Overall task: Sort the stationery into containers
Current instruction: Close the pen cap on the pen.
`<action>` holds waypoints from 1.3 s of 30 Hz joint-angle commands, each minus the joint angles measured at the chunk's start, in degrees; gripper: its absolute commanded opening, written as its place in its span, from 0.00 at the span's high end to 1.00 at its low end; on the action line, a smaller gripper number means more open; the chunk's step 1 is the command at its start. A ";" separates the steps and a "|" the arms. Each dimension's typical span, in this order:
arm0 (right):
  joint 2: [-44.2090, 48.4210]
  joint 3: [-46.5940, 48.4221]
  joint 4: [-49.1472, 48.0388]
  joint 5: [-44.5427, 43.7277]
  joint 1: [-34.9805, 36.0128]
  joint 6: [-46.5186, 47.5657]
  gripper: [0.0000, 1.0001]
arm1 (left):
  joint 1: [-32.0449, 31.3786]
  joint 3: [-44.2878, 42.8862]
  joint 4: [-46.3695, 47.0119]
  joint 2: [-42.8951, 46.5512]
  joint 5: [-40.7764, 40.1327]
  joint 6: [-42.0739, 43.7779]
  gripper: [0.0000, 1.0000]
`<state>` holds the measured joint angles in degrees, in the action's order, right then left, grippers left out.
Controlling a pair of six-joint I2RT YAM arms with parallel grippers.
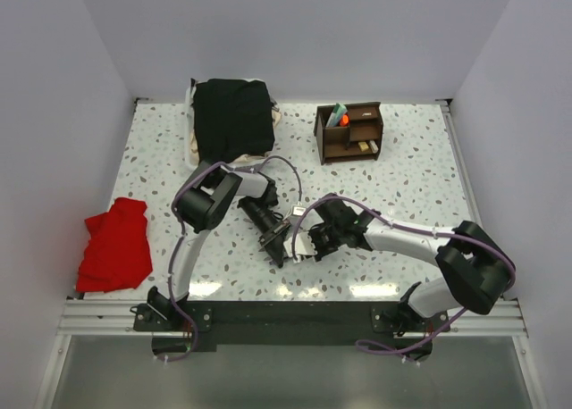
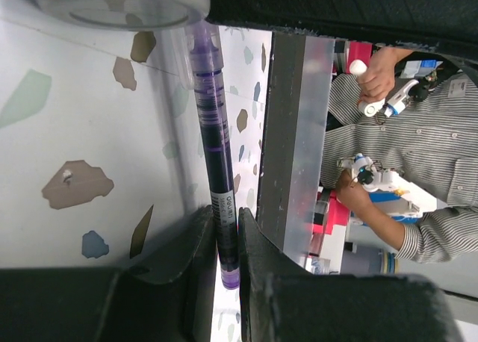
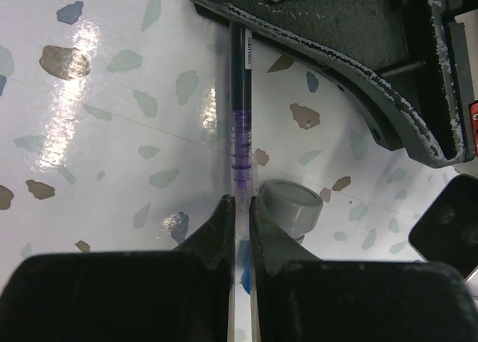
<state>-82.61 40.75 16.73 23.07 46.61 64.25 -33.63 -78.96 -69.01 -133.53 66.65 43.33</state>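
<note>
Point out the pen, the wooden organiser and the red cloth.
pen (image 2: 212,133), left wrist view, middle of its purple barrel.
wooden organiser (image 1: 326,143), top view, its left side wall.
red cloth (image 1: 116,244), top view, its centre.

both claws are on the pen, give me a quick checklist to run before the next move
1. Grip of the left claw on the pen: ok, fingers closed on its dark end.
2. Grip of the right claw on the pen: ok, closed on its clear end.
3. Only one claw holding before carrying: not ok, both hold it.
4. Pen clear of the grey round object: cannot tell, it sits right beside the pen.
5. Is the organiser upright on the far side of the table: ok.
6. Free compartment for the pen: cannot tell, too small in the top view.
</note>
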 commanded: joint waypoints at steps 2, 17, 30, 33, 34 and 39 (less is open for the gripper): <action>-1.77 3.46 -4.25 5.23 1.90 2.55 1.00 | -0.83 -0.50 7.40 -1.73 -2.23 5.89 1.00; -3.35 7.15 -3.46 11.02 4.28 2.29 1.00 | -1.09 -1.11 17.24 -0.94 -4.16 -4.92 1.00; -5.10 8.81 -5.30 17.97 6.82 -0.18 1.00 | -1.18 -1.90 19.18 -1.55 -4.87 -7.47 1.00; -6.51 10.49 -5.65 19.29 7.70 -0.70 1.00 | -1.09 -1.90 19.79 -1.55 -5.21 -7.82 1.00; -6.60 10.75 -5.92 19.55 7.97 -0.70 1.00 | -1.09 -1.81 19.79 -1.55 -5.30 -7.91 1.00; -7.66 11.89 -5.22 18.68 8.15 -0.09 1.00 | -1.18 -1.64 20.67 -1.55 -5.74 -8.44 1.00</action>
<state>-89.78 47.72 20.67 23.46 49.19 64.05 -34.11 -78.87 -68.58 -133.49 62.59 34.04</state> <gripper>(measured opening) 0.059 0.188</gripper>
